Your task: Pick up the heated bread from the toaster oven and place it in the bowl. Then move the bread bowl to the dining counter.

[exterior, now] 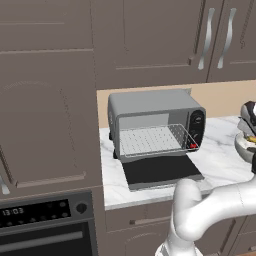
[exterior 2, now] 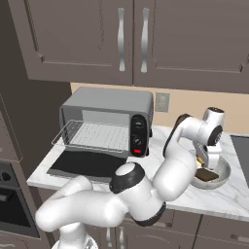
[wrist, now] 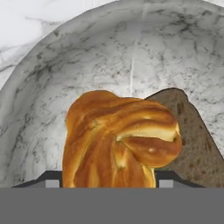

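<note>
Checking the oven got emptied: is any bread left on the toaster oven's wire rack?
No, the wire rack inside the open toaster oven is bare, and the bread sits over the bowl.

Brown wall cabinets (exterior 2: pixel 131 39), beige backsplash (exterior 2: pixel 194 104), built-in oven (exterior: pixel 47 225).

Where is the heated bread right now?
In the hand view the heated bread sits between the gripper's tips, down inside the bowl, in front of a darker brown slice; the toaster oven's rack is bare.
</note>
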